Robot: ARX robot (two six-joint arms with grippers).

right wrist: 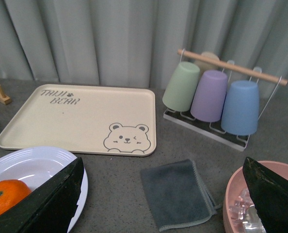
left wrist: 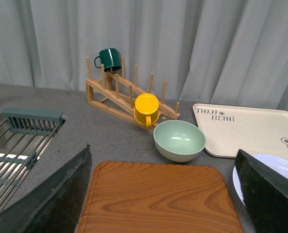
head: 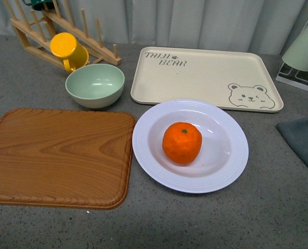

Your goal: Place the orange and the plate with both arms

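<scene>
We find orange (head: 182, 143) in plate (head: 232, 155) on worktop (head: 278, 218); placement is not done yet; left tool (left wrist: 163, 153) and right tool (right wrist: 163, 162) spread apart, empty.

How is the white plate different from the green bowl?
The plate is white, wide and shallow; the bowl is pale green, smaller across and deeper. The plate holds an orange; the bowl is empty. The plate sits nearer the robot, the bowl farther back and to the left. Both are round and stand upright on the grey counter.
</scene>
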